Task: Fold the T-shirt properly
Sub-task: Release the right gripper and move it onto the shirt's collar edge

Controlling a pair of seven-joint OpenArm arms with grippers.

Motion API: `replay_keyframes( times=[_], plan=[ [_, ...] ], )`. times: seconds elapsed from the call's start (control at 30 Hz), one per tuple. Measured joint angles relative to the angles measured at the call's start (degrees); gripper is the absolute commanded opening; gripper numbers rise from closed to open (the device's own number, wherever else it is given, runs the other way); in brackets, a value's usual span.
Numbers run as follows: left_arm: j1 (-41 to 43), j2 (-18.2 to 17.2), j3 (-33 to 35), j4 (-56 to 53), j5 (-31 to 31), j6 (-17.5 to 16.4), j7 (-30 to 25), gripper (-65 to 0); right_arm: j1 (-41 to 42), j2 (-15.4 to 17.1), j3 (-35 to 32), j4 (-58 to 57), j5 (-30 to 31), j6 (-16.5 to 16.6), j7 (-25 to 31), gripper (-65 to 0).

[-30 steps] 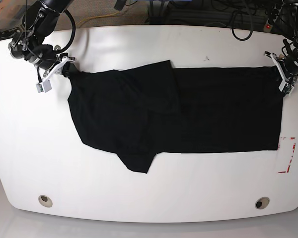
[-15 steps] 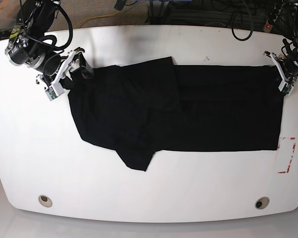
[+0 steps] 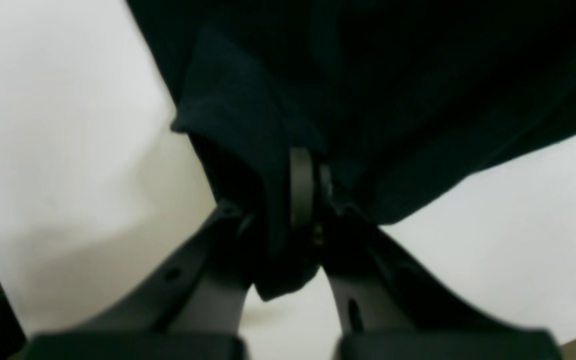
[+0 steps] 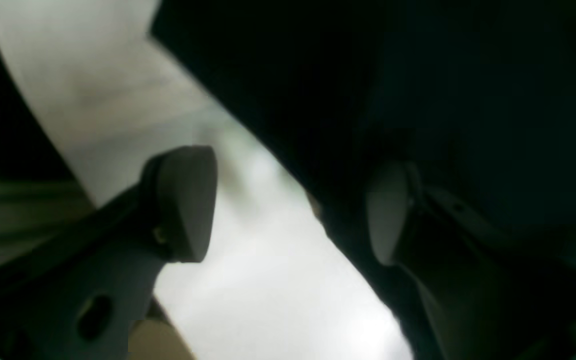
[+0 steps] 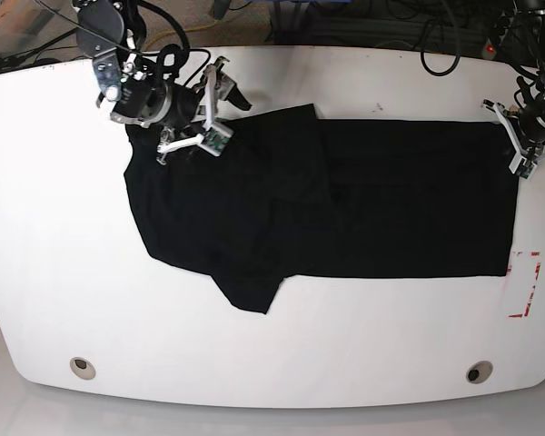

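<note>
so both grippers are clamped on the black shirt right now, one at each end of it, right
Not quite. Only the left gripper is clamped on the T-shirt, at its end on the base view's right. The right gripper is open: the right wrist view shows its fingers spread wide with bare table between them, over the other end of the shirt.

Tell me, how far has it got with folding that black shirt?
Early on, by the look of it. One flap of the black cloth T-shirt already lies folded over its middle, but the shirt is otherwise spread long across the white table. The left gripper pinches a corner with jaws shut. The right gripper is open over the far edge, holding nothing. The main folds are left to do.
</note>
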Motion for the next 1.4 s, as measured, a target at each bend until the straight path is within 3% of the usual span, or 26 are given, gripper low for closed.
replay_keyframes(
  times=[0.27,0.37,0.57,0.8,0.87,1.13,1.33,1.4],
  plan=[
    [-0.11,0.98,-0.09,0.0,0.17,0.02,-0.31,-64.7,1.44,-6.54,-8.28,-0.33,-17.05,0.02,1.09,-21.2],
    [0.0,2.08,-0.04,0.0,0.11,0.02,-0.31,-64.7,2.91,-8.22,-10.84,-1.6,-20.37,0.02,2.27,-21.4],
    [0.07,2.23,0.0,0.0,0.24,0.0,-0.24,-64.7,5.22,-10.12,-14.75,-5.31,-24.92,0.02,2.38,-21.4],
    [0.2,2.14,0.0,0.0,0.17,0.0,-0.28,-64.7,6.6,-10.47,-17.11,-9.9,-25.24,0.02,2.25,-21.9],
    [0.17,2.16,0.0,0.0,0.17,0.0,-0.28,-64.7,7.15,-10.47,-17.94,-11.17,-25.16,0.02,2.54,-25.5],
    [0.13,2.14,0.0,0.0,0.17,0.0,-0.28,-64.7,7.67,-10.93,-18.6,-11.98,-25.18,0.02,4.37,-53.4],
    [0.04,2.14,0.0,0.0,0.15,0.0,-0.28,-64.7,8.07,-10.93,-18.6,-11.65,-25.2,0.02,4.37,-65.0],
    [0.07,2.14,0.0,0.0,0.17,0.0,-0.28,-64.7,7.78,-10.91,-18.6,-10.67,-25.2,0.04,4.15,-65.0]
  ],
)
